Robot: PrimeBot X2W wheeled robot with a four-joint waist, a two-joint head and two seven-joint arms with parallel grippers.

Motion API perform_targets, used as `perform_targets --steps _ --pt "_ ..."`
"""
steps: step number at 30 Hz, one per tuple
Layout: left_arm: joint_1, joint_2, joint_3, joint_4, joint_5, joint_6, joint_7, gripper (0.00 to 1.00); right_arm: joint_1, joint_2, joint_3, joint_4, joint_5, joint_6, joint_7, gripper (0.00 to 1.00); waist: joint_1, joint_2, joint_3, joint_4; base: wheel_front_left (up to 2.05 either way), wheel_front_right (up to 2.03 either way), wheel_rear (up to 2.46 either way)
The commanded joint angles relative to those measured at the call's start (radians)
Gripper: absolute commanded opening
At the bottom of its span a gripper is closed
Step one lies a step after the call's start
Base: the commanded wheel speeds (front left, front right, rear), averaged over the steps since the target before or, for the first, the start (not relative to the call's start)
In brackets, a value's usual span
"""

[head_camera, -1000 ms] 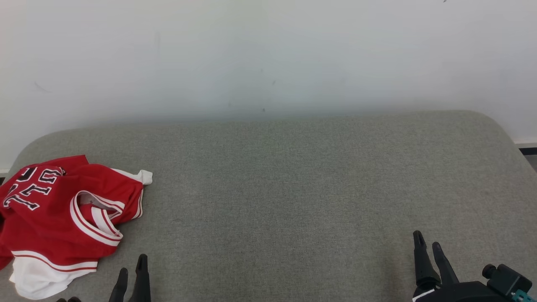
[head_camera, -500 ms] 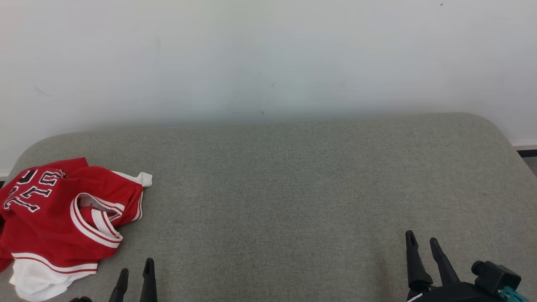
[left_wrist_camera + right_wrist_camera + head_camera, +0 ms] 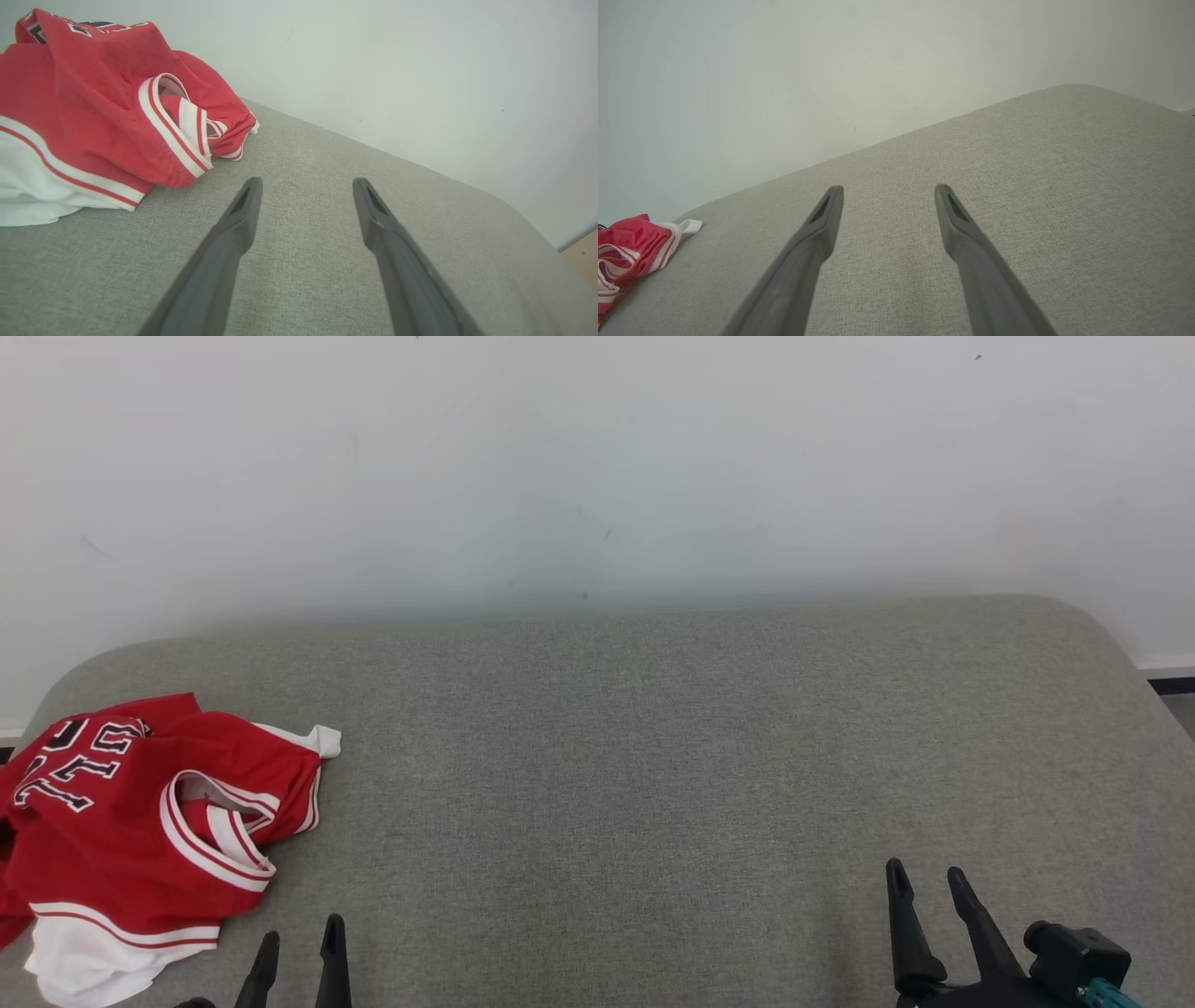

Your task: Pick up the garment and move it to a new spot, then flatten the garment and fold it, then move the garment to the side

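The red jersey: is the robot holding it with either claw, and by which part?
Nothing is held. The left gripper and right gripper are both open and empty, and the red jersey lies crumpled on the grey cushion, apart from both.

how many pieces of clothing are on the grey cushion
1: a crumpled red and white jersey at the grey cushion's left end, just left of the open left gripper. Anything tucked under its folds would be hidden.
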Motion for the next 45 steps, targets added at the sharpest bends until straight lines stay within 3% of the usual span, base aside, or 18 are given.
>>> perform_targets --steps 1,45 --pt "0.004 0.008 0.005 -0.008 0.030 -0.004 -0.011 1.00 0.001 -0.004 0.004 -0.003 -0.032 -0.001 -0.010 1.00 0.0000 0.0000 -0.002 0.000 0.00 0.00 0.00" --pt "0.045 0.007 0.045 0.028 0.334 -0.021 -0.090 1.00 0.021 -0.005 0.038 0.041 -0.340 -0.002 -0.088 1.00 0.0000 0.0000 -0.042 0.001 0.00 0.00 0.00"
